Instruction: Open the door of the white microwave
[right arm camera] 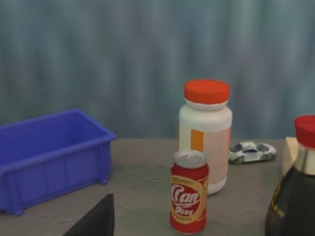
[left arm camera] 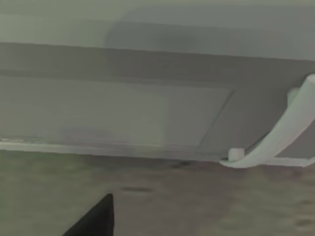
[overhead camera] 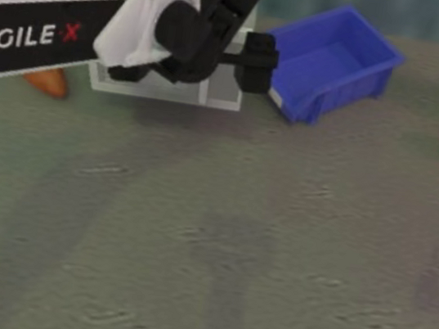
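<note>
One arm works: my left gripper point(overhead camera: 255, 62) reaches the boxy white microwave point(overhead camera: 222, 94) at the table's far edge, facing its grey-windowed door point(left arm camera: 113, 113) to pull it; I cannot tell its opening.

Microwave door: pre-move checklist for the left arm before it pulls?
1. Left hand at the white microwave front, near the blue bin: ok.
2. Door shut: seems so in the left wrist view, ok.
3. Door handle in view: ok.
4. Hand closed on the handle: cannot tell.
5. Bin apart from the hand: cannot tell from the top view.
6. Right arm away from the microwave, facing the soda can and white bottle: ok.
</note>
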{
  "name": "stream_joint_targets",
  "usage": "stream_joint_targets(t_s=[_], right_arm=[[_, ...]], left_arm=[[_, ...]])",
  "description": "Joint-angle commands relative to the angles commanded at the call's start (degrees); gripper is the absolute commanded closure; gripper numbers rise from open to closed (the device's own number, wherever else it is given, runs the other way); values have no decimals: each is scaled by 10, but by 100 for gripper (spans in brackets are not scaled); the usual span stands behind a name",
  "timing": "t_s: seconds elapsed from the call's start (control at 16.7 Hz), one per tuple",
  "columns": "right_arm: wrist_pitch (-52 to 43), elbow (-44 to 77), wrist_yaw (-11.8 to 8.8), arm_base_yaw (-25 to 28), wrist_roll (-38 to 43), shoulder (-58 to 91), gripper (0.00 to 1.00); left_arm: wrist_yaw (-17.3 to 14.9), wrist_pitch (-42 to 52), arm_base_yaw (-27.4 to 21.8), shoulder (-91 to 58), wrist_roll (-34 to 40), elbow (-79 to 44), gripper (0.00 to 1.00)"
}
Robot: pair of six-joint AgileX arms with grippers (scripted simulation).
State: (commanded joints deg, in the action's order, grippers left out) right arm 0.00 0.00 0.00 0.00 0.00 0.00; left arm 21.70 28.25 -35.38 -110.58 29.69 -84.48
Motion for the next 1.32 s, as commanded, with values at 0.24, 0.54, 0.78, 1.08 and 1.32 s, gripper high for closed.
stream_joint_targets(t_s=[0.24, 0.54, 0.78, 1.08, 1.32], right_arm=[[0, 0, 0, 0, 0, 0, 0], [0, 0, 0, 0, 0, 0, 0], [0, 0, 0, 0, 0, 0, 0], [0, 0, 0, 0, 0, 0, 0], [0, 0, 0, 0, 0, 0, 0]], left_arm=[[-5, -19, 8, -23, -8, -10, 0], [-22, -85, 34, -122, -31, -46, 0], [-24, -92, 38, -130, -34, -49, 0], [-24, -92, 38, -130, -34, -49, 30], [-24, -92, 38, -130, -34, -49, 60]])
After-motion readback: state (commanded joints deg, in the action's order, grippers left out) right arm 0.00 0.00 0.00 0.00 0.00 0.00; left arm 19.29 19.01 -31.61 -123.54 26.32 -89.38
